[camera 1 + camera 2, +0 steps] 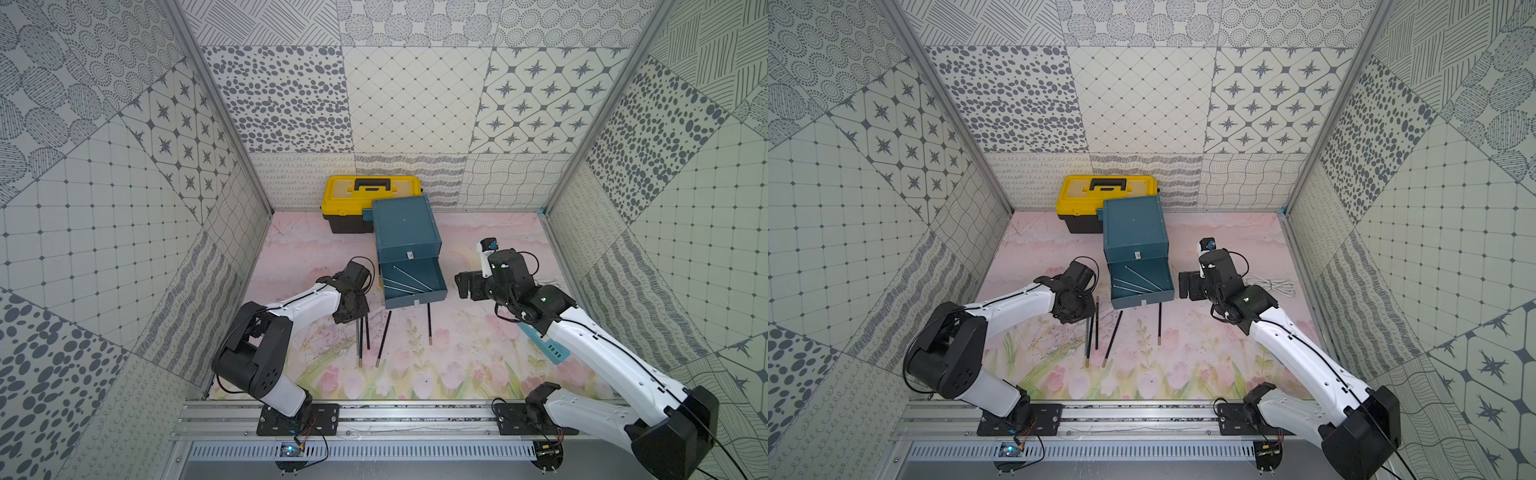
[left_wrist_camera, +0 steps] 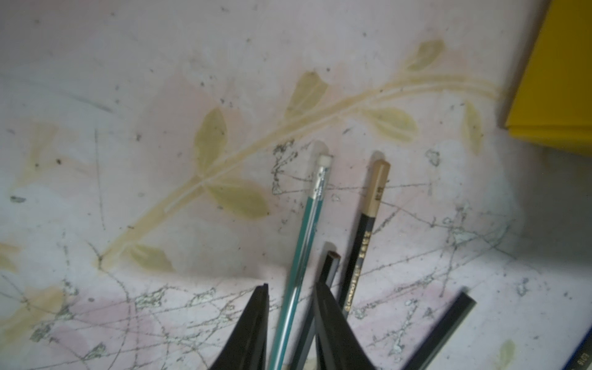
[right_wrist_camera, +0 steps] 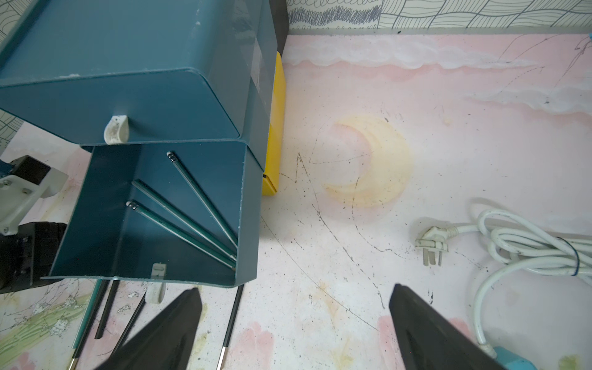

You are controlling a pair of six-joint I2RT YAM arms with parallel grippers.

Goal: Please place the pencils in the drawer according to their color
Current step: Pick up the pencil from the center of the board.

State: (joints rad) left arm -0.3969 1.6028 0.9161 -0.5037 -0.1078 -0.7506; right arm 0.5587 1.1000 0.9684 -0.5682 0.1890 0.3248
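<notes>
Left gripper [image 2: 291, 285]: jaws narrow, low over the mat [image 1: 457, 353], straddling a teal-and-silver striped pencil [image 2: 307, 224]. A gap shows on each side, so I judge there is no grip yet.

Right gripper [image 3: 296, 288]: spread wide and empty, beside the open middle drawer [image 3: 105, 208] of the teal cabinet [image 1: 405, 226].

Three matching striped pencils [image 3: 185, 221] lie in that drawer. Black pencils [image 1: 383, 338] lie on the mat in front of it.

Hazard: a black pencil [image 2: 331, 266] also runs between the left jaws, just beside the striped one. Closing here may pinch both or skew the striped pencil. The hold looks near one end, so the pencil may droop and catch the drawer front.
</notes>
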